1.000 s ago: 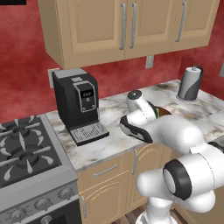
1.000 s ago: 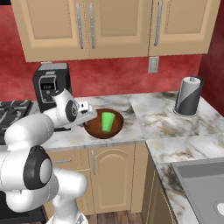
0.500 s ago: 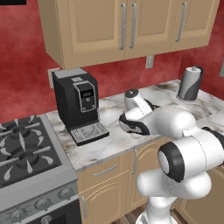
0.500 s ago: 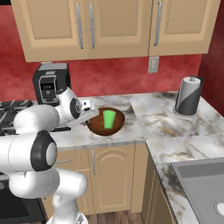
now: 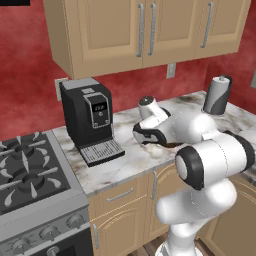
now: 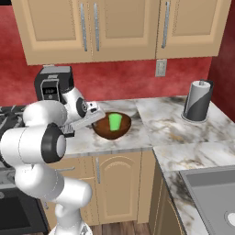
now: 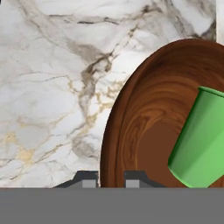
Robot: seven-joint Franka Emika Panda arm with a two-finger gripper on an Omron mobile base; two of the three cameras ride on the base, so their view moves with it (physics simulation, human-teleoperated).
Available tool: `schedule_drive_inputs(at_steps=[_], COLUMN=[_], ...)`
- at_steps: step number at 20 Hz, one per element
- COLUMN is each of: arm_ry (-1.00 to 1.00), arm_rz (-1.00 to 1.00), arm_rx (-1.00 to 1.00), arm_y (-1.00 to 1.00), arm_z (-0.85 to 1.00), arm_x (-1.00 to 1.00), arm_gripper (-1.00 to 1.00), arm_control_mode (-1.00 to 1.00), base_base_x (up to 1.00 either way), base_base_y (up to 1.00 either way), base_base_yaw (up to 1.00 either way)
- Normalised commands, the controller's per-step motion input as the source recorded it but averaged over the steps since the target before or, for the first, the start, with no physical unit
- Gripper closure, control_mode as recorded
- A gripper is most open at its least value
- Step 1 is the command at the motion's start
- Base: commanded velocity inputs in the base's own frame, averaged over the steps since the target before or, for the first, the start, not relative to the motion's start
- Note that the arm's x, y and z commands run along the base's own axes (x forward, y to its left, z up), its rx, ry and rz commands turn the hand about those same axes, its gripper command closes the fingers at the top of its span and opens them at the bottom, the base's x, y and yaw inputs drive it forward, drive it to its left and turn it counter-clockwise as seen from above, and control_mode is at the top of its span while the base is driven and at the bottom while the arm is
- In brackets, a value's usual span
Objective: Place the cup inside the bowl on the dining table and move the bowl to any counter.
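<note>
Your claw [image 7: 111, 177] is clamped on the left rim of the bowl [image 6: 111, 130], one tip inside the wall and one outside, with the bowl resting on the marble surface [image 6: 160, 117] between the coffee machine [image 5: 89, 118] and the paper towel roll [image 6: 198, 101]. The cup [image 6: 115, 121] lies on its side inside the bowl. Judge the bowl stiff and wood-like with some weight, held only at a thin lip, so it may tip or pivot if dragged; the cup looks light and loose and could roll inside. The rim is the only sensible hold, and you already have it. The bowl sits well back from the front edge of the surface, with bare marble to its right toward the roll. The coffee machine stands near on the left and wall cabinets [image 6: 92, 25] hang overhead, so withdraw low and toward yourself
</note>
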Motion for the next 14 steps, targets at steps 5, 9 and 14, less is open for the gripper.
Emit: schedule_drive_inputs(at_steps=[5,9,14], arm_ry=[0.0,0.0,0.0], arm_rz=[0.04,0.04,0.05], arm_rx=[-0.02,-0.01,0.0], arm_y=[0.0,0.0,0.0], arm_z=[-0.1,-0.16,-0.17], arm_x=[0.1,0.1,0.13], arm_gripper=[1.0,1.0,1.0], arm_control_mode=[-1.0,-1.0,-1.0], base_base_x=[0.0,0.0,0.0], base_base_y=[0.0,0.0,0.0], base_base_yaw=[0.0,0.0,0.0])
